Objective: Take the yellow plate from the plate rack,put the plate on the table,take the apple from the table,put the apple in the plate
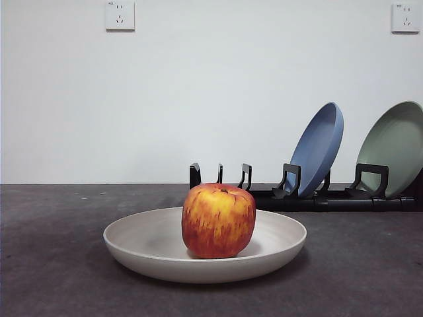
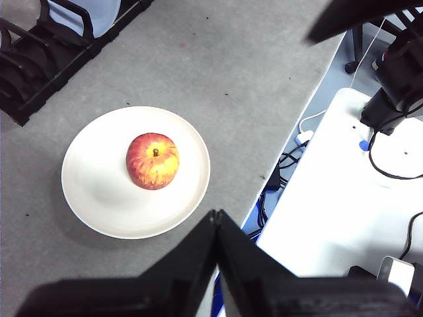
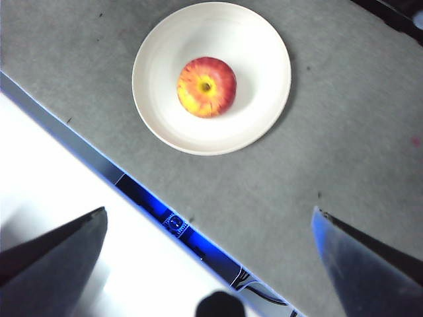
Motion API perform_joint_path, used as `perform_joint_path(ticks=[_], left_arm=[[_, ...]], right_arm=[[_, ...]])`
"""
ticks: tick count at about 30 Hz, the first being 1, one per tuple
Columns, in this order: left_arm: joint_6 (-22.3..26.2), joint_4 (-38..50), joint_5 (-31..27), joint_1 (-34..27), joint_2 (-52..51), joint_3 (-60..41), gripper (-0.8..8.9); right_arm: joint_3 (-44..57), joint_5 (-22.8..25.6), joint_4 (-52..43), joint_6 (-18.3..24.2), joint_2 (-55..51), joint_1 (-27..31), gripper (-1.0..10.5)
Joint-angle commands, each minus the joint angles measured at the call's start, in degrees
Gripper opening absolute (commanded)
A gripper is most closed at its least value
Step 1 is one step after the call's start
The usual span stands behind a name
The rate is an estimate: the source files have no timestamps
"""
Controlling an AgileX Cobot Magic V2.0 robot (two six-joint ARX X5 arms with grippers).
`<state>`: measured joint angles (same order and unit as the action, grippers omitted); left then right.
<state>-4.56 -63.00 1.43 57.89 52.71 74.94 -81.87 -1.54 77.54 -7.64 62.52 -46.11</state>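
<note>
The yellow plate point(image 1: 165, 247) point(image 2: 99, 198) point(image 3: 258, 46) lies flat on the table point(image 1: 53, 264), in front of the plate rack point(image 1: 291, 195) point(image 2: 39, 72). Inside the plate, upright and near its middle, sits the red-and-yellow apple point(image 1: 219, 220) point(image 2: 153, 160) point(image 3: 206, 86). Both arms are raised clear of the table and neither shows in the front view. My left gripper point(image 2: 216, 214) is shut and holds nothing. My right gripper point(image 3: 208, 221) hangs open high above the table's edge, with nothing between its jaws.
A blue plate point(image 1: 320, 146) point(image 2: 92, 13) and a pale green plate point(image 1: 393, 148) lean in the rack's right slots; the left slots stand without plates. Beyond the table's edge are a white surface point(image 2: 337, 198), cables and the other arm's base point(image 2: 396, 79).
</note>
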Motion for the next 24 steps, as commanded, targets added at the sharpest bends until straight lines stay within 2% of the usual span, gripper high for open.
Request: perform_joint_path(ticks=[1, 4, 10, 15, 24], left_arm=[[-0.15, -0.11, 0.07, 0.13, -0.04, 0.00, -0.08], [-0.15, -0.13, 0.07, 0.13, -0.04, 0.00, -0.08], [-0.17, -0.20, 0.07, 0.13, -0.04, 0.00, -0.08], [-0.17, -0.17, 0.07, 0.13, -0.04, 0.00, -0.08], [-0.22, -0.04, 0.02, 0.13, -0.04, 0.00, -0.08]], right_arm=[[0.09, 0.26, 1.36, -1.88, -2.27, -0.07, 4.5], [0.11, -0.17, 1.36, -1.84, -5.44, -0.07, 2.6], [0.13, -3.98, 1.40, -1.77, -9.16, -0.07, 0.1], [0.13, -6.69, 1.40, -1.18, -10.73, -0.07, -0.1], [0.13, -7.04, 1.38, -1.20, -11.04, -0.07, -0.1]])
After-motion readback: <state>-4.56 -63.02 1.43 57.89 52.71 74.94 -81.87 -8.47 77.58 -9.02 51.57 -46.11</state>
